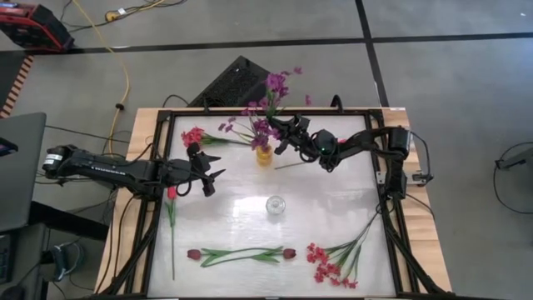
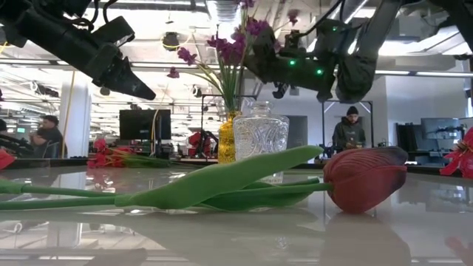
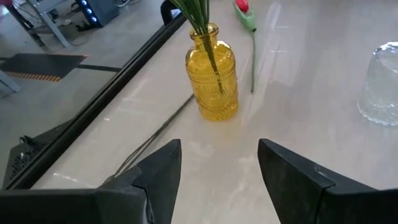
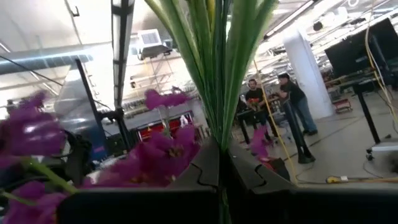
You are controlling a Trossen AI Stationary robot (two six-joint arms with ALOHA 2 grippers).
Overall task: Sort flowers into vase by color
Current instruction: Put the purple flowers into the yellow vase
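While right gripper [image 1: 279, 132] clamps purple sprigs [image 1: 268, 125] | yellow vase [image 1: 264, 155] holds them

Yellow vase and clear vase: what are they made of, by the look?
Yellow vase: probably tinted glass, glossy, see-through, with the stems visible inside and an embossed dot pattern. Clear vase: looks like cut or pressed glass, its faceted surface sparkling; clear plastic cannot be ruled out for either.

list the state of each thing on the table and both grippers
yellow vase: upright, holds purple flowers
clear vase: upright, empty
right gripper: shut on the purple stems
left gripper: open, empty
tulips: lying flat
red sprigs: lying flat
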